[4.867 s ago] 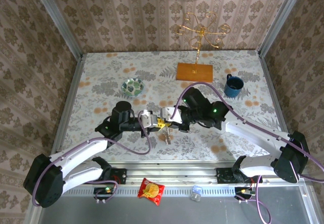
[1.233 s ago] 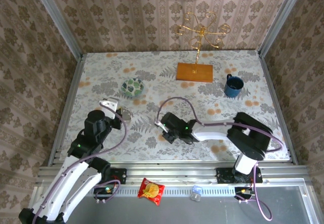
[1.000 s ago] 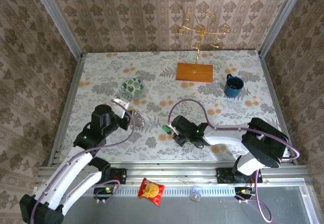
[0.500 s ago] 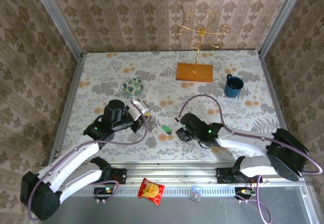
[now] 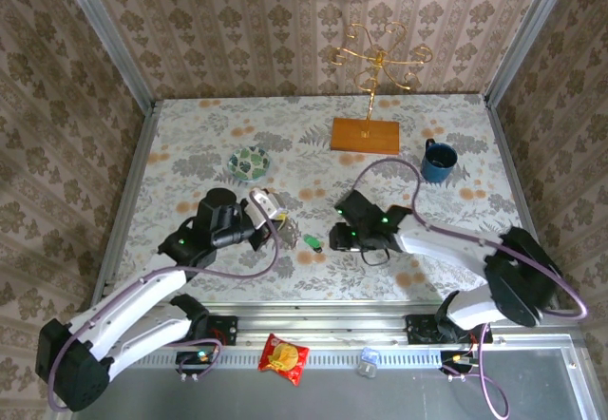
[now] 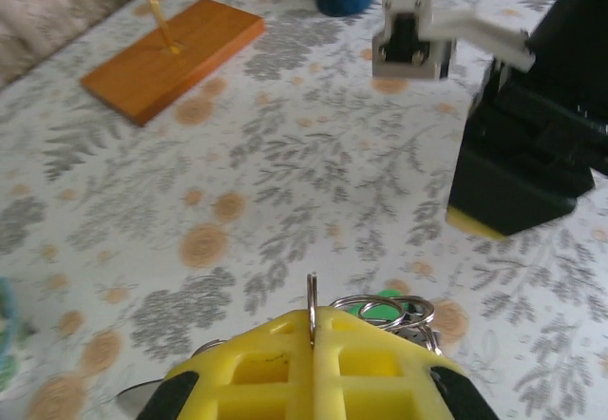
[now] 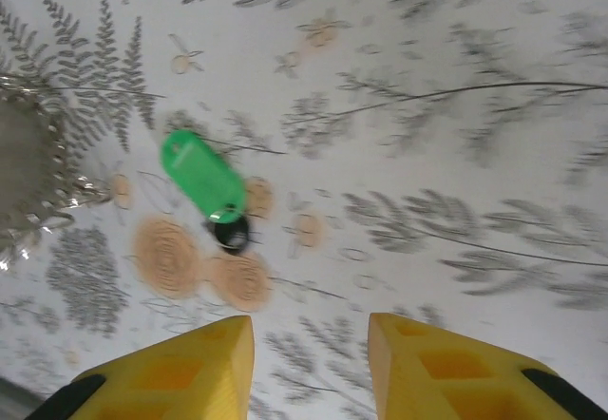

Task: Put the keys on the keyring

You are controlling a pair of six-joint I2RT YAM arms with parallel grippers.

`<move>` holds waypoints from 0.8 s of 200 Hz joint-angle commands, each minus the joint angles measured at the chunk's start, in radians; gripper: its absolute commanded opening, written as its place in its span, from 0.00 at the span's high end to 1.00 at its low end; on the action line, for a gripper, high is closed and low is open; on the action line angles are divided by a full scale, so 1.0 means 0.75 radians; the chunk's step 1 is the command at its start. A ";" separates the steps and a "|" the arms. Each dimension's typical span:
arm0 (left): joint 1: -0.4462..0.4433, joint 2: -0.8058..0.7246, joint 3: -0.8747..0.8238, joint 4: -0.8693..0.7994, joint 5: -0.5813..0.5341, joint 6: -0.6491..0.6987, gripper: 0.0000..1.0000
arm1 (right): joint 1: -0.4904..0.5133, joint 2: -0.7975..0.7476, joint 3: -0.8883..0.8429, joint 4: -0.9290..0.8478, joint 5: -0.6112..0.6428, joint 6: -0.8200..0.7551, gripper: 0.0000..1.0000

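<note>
The left gripper (image 5: 275, 213) sits just on the near right of the patterned bowl (image 5: 249, 162), its yellow fingers (image 6: 256, 372) pressed fully together; in the left wrist view they pinch a thin metal ring of the keyring (image 6: 311, 296) edge-on, with more wire loops bunched just beyond the tips; whether any keys hang from those loops I cannot tell. The green-headed key (image 5: 311, 242) (image 7: 199, 175) lies flat on the flowered table (image 5: 190, 135), further to the near right of the bowl than the left gripper, close to that gripper's tips but apart from them; a small dark piece (image 7: 230, 233) touches its lower end. The right gripper (image 5: 337, 239) (image 7: 311, 344) is further from the bowl, just beyond the green-headed key; its two yellow fingers stand clearly apart, with bare tabletop in the gap between them; they hold nothing and touch nothing, and the key lies ahead and to the side of the gap.
</note>
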 commanded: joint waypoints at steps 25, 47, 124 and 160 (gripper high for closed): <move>-0.001 -0.132 0.003 -0.046 -0.245 -0.068 1.00 | 0.059 0.254 0.264 -0.213 0.002 0.058 0.62; -0.002 -0.187 -0.008 -0.072 -0.264 -0.083 1.00 | 0.067 0.358 0.369 -0.299 0.043 0.069 0.63; -0.002 -0.274 -0.023 -0.123 -0.310 -0.095 1.00 | 0.113 0.601 0.592 -0.524 0.066 0.110 0.67; -0.002 -0.274 -0.022 -0.116 -0.310 -0.090 1.00 | 0.111 0.657 0.637 -0.552 0.063 0.093 0.68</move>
